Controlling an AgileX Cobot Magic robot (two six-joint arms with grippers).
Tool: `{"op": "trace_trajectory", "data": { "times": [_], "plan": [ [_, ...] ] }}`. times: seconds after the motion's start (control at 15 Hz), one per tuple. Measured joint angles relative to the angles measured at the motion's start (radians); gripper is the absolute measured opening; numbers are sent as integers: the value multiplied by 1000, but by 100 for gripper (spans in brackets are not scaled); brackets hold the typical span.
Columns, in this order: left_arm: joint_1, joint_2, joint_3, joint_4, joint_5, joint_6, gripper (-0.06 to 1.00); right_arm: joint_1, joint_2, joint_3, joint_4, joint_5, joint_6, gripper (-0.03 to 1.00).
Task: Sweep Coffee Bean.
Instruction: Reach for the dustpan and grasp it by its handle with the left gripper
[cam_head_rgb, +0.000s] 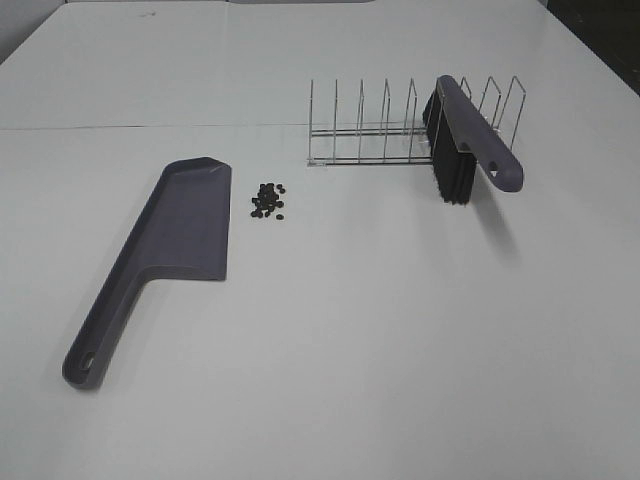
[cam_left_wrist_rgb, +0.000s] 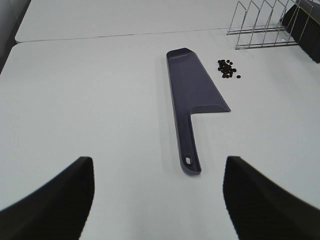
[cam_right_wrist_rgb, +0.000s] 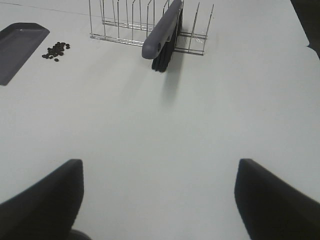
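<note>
The coffee beans (cam_head_rgb: 268, 201) lie in a small dark cluster on the white table, just right of the purple-grey dustpan (cam_head_rgb: 170, 240), which lies flat with its handle toward the front. The beans also show in the left wrist view (cam_left_wrist_rgb: 227, 68) and the right wrist view (cam_right_wrist_rgb: 56, 50). A purple-grey brush (cam_head_rgb: 470, 140) with black bristles rests in a wire rack (cam_head_rgb: 370, 130). My left gripper (cam_left_wrist_rgb: 157, 200) is open and empty, short of the dustpan (cam_left_wrist_rgb: 192, 95) handle. My right gripper (cam_right_wrist_rgb: 157, 200) is open and empty, well short of the brush (cam_right_wrist_rgb: 162, 30). Neither gripper shows in the exterior view.
The wire rack (cam_right_wrist_rgb: 120, 22) stands at the back right of the white table (cam_head_rgb: 400, 330). A seam between two table tops (cam_head_rgb: 150, 127) runs across behind the dustpan. Dark floor shows beyond the far right corner.
</note>
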Motion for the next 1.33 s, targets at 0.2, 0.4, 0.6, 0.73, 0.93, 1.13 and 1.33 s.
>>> {"op": "trace_trajectory", "data": {
  "times": [0.2, 0.4, 0.6, 0.73, 0.93, 1.13, 1.33],
  "plan": [
    [0, 0, 0, 0, 0, 0, 68, 0, 0, 0, 0, 0, 0, 73],
    [0, 0, 0, 0, 0, 0, 68, 0, 0, 0, 0, 0, 0, 73],
    [0, 0, 0, 0, 0, 0, 68, 0, 0, 0, 0, 0, 0, 73],
    [0, 0, 0, 0, 0, 0, 68, 0, 0, 0, 0, 0, 0, 73],
    [0, 0, 0, 0, 0, 0, 68, 0, 0, 0, 0, 0, 0, 73],
    [0, 0, 0, 0, 0, 0, 68, 0, 0, 0, 0, 0, 0, 73],
    [0, 0, 0, 0, 0, 0, 68, 0, 0, 0, 0, 0, 0, 73]
  ]
}}
